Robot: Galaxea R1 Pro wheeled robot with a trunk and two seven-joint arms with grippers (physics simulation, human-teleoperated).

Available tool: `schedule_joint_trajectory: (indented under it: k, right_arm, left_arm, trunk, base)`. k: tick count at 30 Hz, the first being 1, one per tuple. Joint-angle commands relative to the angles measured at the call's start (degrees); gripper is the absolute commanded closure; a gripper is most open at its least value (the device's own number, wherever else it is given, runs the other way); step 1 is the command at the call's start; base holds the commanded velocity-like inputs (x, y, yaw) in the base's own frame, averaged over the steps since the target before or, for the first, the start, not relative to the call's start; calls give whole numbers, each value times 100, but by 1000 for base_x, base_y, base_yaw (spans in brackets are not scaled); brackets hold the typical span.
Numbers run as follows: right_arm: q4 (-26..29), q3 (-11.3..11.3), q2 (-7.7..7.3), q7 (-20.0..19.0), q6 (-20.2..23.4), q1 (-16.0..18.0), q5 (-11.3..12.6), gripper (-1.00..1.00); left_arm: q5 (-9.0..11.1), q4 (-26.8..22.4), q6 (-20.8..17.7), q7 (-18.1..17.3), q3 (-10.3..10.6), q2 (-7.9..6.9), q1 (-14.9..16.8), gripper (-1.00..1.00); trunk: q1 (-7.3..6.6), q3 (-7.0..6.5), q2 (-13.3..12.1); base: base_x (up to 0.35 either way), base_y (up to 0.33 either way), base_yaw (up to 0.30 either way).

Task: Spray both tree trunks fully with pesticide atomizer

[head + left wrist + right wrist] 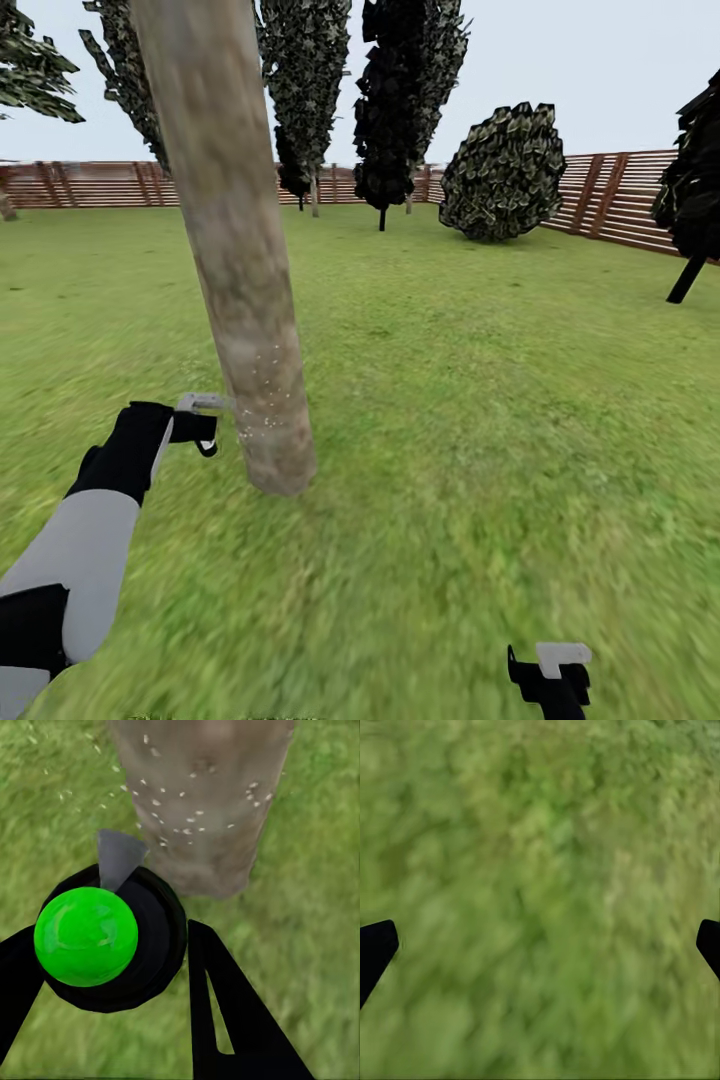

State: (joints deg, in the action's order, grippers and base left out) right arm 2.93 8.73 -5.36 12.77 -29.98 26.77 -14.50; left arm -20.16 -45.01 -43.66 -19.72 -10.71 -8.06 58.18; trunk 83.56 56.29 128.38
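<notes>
My left gripper (112, 967) clamps the atomizer (86, 936), nozzle facing the upright trunk (240, 300) just ahead; right gripper (540, 945) spread, idle.

Open lawn ringed by a slatted fence under a pale sky.

You're looking across green grass (480, 400) that fills the lower two thirds of the frame, blurred toward the bottom edge. A brown horizontal-slat wooden fence (90, 185) runs along the upper left and angles down at the upper right. Dark bushy trees (405, 100) stand at top centre, a rounded shrub (503, 172) sits just right of them, and another dark tree (693, 180) leans at the right edge. The sky (590, 60) is flat, pale grey.
</notes>
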Motion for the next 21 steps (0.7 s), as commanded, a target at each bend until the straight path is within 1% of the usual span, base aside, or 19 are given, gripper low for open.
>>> schedule_joint_trajectory:
  k: [1, 3, 4, 5, 6, 9, 10, 12, 13, 14, 18, 19, 21]
  right_arm:
    - [-5, 41, 0, 22, -16, 4, -61, -100]
    - [-4, 41, 0, 23, -16, 4, -61, -100]
    - [-3, 41, 0, 24, -16, 4, -61, -100]
    - [-3, 41, 0, 24, -16, 4, -61, -100]
    - [-3, 41, 0, 24, -16, 4, -61, -100]
    - [-3, 41, -14, 23, -16, 4, -61, -100]
    - [-5, 41, -16, 24, -16, 4, -61, -100]
    - [-4, 41, -25, 24, -16, 4, -61, -100]
    - [-3, 41, -30, 24, -16, 4, -61, -100]
    - [-8, 41, -33, 21, -16, 4, -61, -100]
    - [-9, 41, -35, 24, -16, 4, -61, -100]
    - [-6, 41, -31, 22, -16, 4, -61, -100]
    - [-4, 41, -21, 24, -16, 4, -61, -100]
  left_arm:
    - [-56, -7, -9, -13, -13, 8, -16, 100]
    - [-58, -3, -4, 107, -13, 51, -37, 100]
    - [-43, -1, 1, 316, -24, 102, -41, 100]
    - [-30, 2, 3, 443, -28, 149, -42, 100]
    - [-24, 8, 5, 623, -31, 262, -49, 100]
    - [-31, 44, 29, 935, -24, 529, -92, 100]
    - [-28, 41, 46, 959, -21, 550, -99, 100]
    - [-31, 17, 45, 968, -18, 547, -97, 100]
    - [-31, 9, 43, 965, -32, 519, -100, 100]
    - [-39, 16, 42, 967, -58, 460, -106, 100]
    - [-45, 64, 29, 989, -68, 324, -123, 100]
    - [-41, 68, 30, 993, -71, 274, -176, 100]
    - [-35, 71, 39, 996, -66, 249, -257, 100]
  trunk:
    - [-1, 5, 2]
    - [-1, 5, 2]
    - [-1, 5, 2]
    - [-1, 5, 2]
    - [-1, 5, 2]
    - [-1, 5, 2]
    - [-1, 5, 2]
    - [-1, 5, 2]
    - [-1, 5, 2]
    - [-1, 5, 2]
    - [-1, 5, 2]
    - [-1, 5, 2]
    - [-1, 5, 2]
  base:
    - [0, 0, 229]
    - [0, 0, 117]
    - [0, 0, 32]
    - [0, 0, 21]
    - [0, 0, 11]
    - [0, 0, 4]
    - [0, 0, 0]
    - [0, 0, 0]
    - [6, 0, 0]
    - [157, 0, 0]
    - [279, 14, 0]
    - [328, 76, 0]
    - [310, 105, 0]
